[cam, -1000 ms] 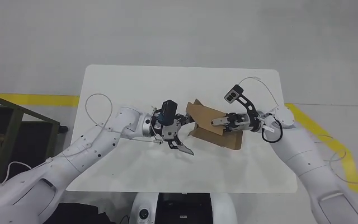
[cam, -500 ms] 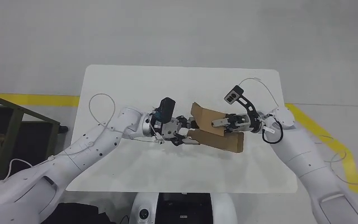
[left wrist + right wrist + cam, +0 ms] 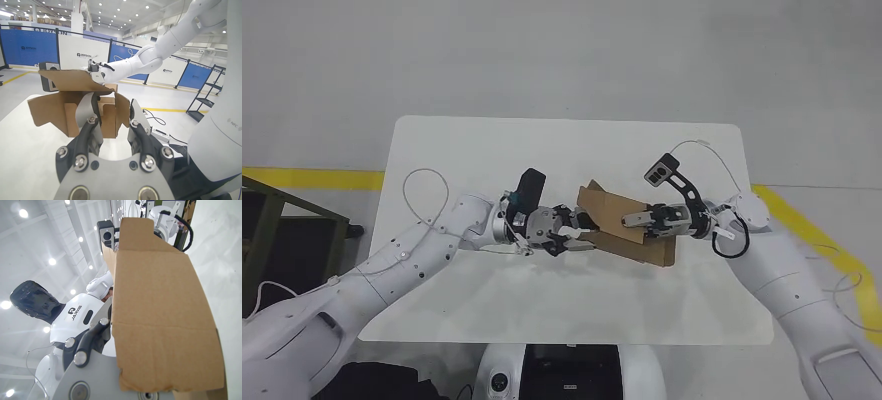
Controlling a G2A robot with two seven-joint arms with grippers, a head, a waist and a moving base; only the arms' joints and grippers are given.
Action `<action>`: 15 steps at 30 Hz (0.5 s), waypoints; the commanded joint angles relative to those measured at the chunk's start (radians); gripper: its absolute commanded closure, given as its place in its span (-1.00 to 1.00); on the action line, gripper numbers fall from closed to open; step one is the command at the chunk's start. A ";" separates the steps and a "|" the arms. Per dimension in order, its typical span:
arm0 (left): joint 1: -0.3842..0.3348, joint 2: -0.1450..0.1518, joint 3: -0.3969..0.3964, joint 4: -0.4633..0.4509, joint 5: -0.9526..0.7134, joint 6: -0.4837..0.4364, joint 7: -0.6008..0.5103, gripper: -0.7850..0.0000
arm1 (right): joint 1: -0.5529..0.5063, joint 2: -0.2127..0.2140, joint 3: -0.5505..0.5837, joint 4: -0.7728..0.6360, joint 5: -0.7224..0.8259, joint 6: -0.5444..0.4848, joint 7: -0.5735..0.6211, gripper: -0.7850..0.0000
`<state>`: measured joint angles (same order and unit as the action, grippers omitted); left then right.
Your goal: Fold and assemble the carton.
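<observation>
- R gripper is clamped on the carton's upper wall, holding it tilted at the white table. Can't tell if the lower edge touches.
- L gripper is partly open and holds nothing. It sits at the carton's open end w/ one finger inside the box.
- The other finger is just outside a side flap, so that flap stands between the jaws, unpinched.
- The top flap overhangs just above L's fingertips.
- Step in hand, prob.: folding the end flaps in.
- To do it well, L should press w/ the outer finger's flat pad near the crease, not the flap tip, so the board bends on its score.
- R needs a firm grip vs. that push.
- The inner finger should come out before the flap closes on it. Side flaps go first, top flap last.
</observation>
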<state>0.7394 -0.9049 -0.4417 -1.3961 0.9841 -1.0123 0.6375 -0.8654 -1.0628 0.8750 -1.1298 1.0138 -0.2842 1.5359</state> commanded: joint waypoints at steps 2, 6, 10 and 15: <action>-0.006 0.001 0.014 0.008 -0.011 0.000 0.014 0.18 | -0.001 0.001 0.000 -0.003 -0.002 0.000 0.000 1.00; -0.014 0.001 0.032 0.018 -0.034 0.000 0.041 0.22 | -0.002 0.002 0.000 -0.006 -0.002 0.000 0.000 1.00; -0.023 -0.001 0.052 0.032 -0.051 0.000 0.061 0.29 | -0.003 0.002 0.000 -0.009 -0.001 0.000 0.000 1.00; -0.036 -0.005 0.073 0.052 -0.065 0.000 0.074 0.32 | -0.004 0.003 0.001 -0.012 0.004 0.000 0.000 1.00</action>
<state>0.7058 -0.9088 -0.3728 -1.3479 0.9213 -1.0123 0.7110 -0.8693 -1.0604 0.8755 -1.1414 1.0168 -0.2843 1.5359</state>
